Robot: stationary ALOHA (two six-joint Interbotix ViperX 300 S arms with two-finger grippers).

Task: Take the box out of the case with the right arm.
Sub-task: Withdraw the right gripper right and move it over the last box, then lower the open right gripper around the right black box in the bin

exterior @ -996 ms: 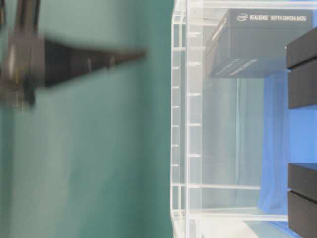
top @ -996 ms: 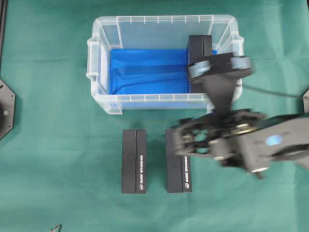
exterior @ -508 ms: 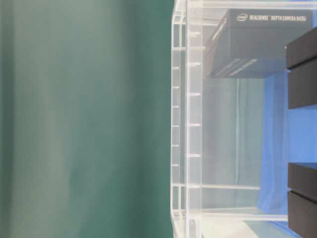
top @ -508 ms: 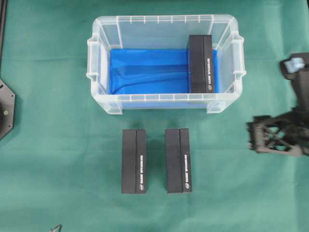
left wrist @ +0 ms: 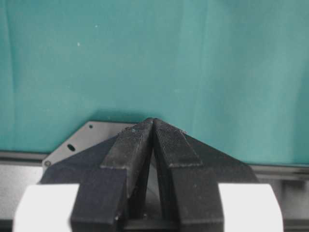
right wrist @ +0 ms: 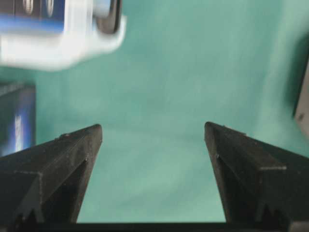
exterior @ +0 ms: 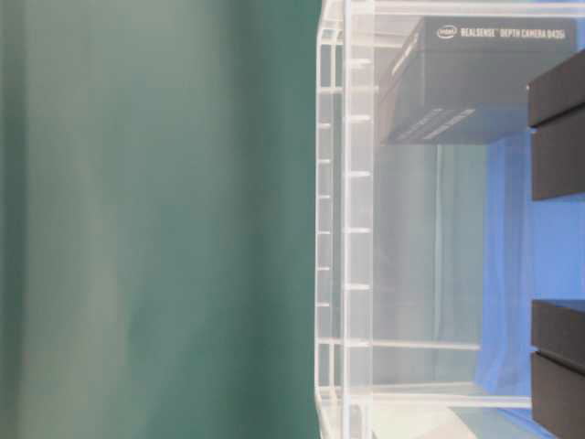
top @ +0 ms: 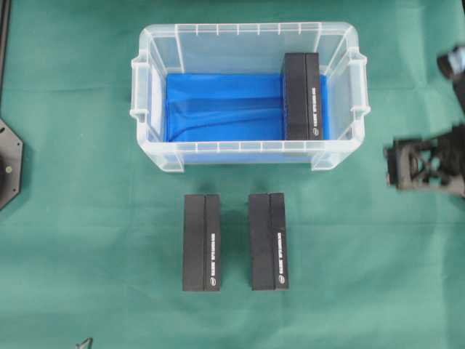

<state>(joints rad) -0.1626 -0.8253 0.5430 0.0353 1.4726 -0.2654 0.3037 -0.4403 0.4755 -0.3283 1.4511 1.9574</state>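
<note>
Retreat of right hand (top: 425,163) from above the tabletop just near of the case (top: 247,156) to the far right edge of the overhead view within the last second, fingers spread wide and holding nothing. Two boxes (top: 201,252) now out on the tabletop (top: 87,240), side by side just near of the case, so likely a release just finished. One box (top: 302,96) left inside, upright against the right wall on the blue lining (top: 221,105); judged: another reach into the case needed. Left hand (left wrist: 153,126) pinched shut, fingertips touching, parked over its own base at the left. Case: clear, colourless, rigid plastic, rounded corners, ribbed rim, side handles. Boxes: matte black card, slim rectangular slabs with small white print along one edge. Tabletop: green cloth, faintly creased. Right hand: black open-lattice fingers tapering to points.
</note>
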